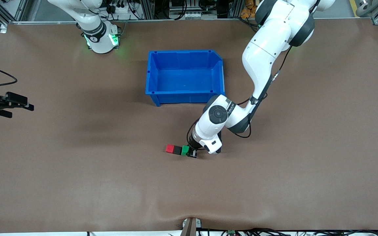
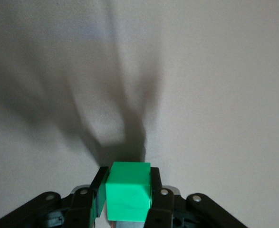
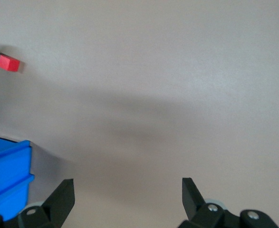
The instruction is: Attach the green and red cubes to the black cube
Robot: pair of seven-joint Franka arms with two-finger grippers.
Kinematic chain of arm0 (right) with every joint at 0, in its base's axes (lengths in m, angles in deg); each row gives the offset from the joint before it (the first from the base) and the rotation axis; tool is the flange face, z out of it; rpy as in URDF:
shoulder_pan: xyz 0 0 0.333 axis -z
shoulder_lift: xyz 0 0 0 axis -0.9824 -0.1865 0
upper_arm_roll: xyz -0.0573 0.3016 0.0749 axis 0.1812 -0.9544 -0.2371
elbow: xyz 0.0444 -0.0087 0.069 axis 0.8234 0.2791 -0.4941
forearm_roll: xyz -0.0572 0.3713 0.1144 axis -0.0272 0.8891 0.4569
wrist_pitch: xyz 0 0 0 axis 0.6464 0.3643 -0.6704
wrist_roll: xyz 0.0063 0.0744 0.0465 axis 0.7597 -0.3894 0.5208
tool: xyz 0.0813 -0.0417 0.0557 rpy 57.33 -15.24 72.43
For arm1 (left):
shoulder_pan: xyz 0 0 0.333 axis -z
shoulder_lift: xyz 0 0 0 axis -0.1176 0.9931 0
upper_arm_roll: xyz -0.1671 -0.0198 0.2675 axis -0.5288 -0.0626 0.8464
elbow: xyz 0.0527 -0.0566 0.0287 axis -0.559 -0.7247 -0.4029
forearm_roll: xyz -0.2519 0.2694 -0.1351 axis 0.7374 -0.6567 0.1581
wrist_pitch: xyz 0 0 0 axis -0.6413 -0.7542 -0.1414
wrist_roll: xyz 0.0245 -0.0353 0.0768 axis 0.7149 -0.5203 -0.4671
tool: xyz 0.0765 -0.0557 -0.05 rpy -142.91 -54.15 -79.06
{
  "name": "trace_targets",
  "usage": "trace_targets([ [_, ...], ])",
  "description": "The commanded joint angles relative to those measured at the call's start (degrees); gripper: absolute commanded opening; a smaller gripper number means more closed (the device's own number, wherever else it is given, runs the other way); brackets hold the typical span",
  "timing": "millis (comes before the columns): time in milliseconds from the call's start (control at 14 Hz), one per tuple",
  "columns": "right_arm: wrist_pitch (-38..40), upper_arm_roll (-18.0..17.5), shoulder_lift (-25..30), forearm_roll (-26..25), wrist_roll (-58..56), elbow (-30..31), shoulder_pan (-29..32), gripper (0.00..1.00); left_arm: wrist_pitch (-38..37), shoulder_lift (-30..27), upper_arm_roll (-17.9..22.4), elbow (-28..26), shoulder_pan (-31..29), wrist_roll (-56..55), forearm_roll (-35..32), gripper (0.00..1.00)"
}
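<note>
The red cube (image 1: 169, 148), black cube (image 1: 177, 150) and green cube (image 1: 185, 150) sit in a touching row on the brown counter (image 1: 77, 170), nearer to the front camera than the blue bin (image 1: 185, 77), with the black cube in the middle and the red cube toward the right arm's end; the left end effector (image 1: 191, 153) is down at the row, clenched on the green cube, its fingers (image 2: 99, 190) pressing both sides; the right end effector (image 1: 18, 103) waits released over the counter's edge at the right arm's end, well apart from the bin.
</note>
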Motion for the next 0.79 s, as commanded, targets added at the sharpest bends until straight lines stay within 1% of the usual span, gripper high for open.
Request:
trace_targets([
  [0,4.5,-0.9,2.1,0.1,4.8,-1.4,0.8,1.00,0.1,1.2,0.9,1.7,1.1,-0.8,1.0,0.00],
  [143,6.9,-0.3,4.7,-0.9,8.2,-0.9,-0.4,1.00,0.2,1.2,0.8,1.7,1.2,-0.9,1.1,0.00],
  [286,8.7,2.1,6.5,-5.1,9.7,-0.8,-4.8,1.00,0.2,1.3,0.8,1.7,2.0,-0.9,1.0,0.00],
  [357,9.8,3.2,7.5,-5.9,10.7,-0.8,-6.6,1.00,0.0,1.5,0.8,1.5,2.4,-0.9,1.0,0.00],
  [500,11.5,3.2,7.9,-6.0,12.2,-0.7,-6.7,1.00,-1.1,1.6,0.8,0.5,2.8,-0.9,0.9,0.00],
  [643,11.7,3.1,7.9,-6.0,13.9,-0.6,-6.7,1.00,-5.0,1.6,0.8,0.5,3.1,-0.8,0.9,0.00],
  [714,12.5,3.0,7.9,-6.0,15.4,-0.7,-6.7,1.00,-5.4,1.5,0.8,0.5,3.1,-0.7,1.0,0.12],
])
